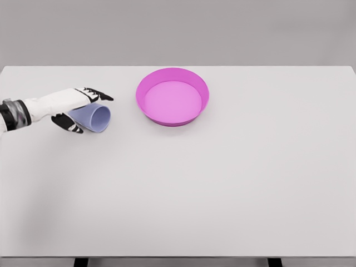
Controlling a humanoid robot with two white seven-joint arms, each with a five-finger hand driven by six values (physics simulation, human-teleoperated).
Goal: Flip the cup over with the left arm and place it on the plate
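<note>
Left hand [78, 108] comes in from the left edge of the head view, forearm roughly level over the table [222, 183], wrist cuff dark near the frame edge. Fingers are still open around the cup [94, 118]: upper fingers [97, 93] lie across the top of it, thumb [69, 124] sits underneath on the near side. No grip yet on the cup's body, dark fingertips showing above and below it.

Cup is pale lavender, tilted onto its side, open mouth facing right and a bit toward the camera. Rim shows as an ellipse just clear of the fingers. Cannot tell whether the cup's lower side touches the tabletop or sits slightly off it.

Plate [172, 95] is a magenta dish with a raised wall, sitting flat on the table to the right of the cup, near but not touching. Clear strip of white surface between the cup mouth and the plate's left wall. Inside of the plate is bare.

Edges: hand and cup are in the left part of the table, well back from the near edge. Plate sits close to the far edge, around the middle of the table's width. Wide open tabletop runs to the right of the plate and across the whole near half. Table legs [81, 261] just show at the bottom.
</note>
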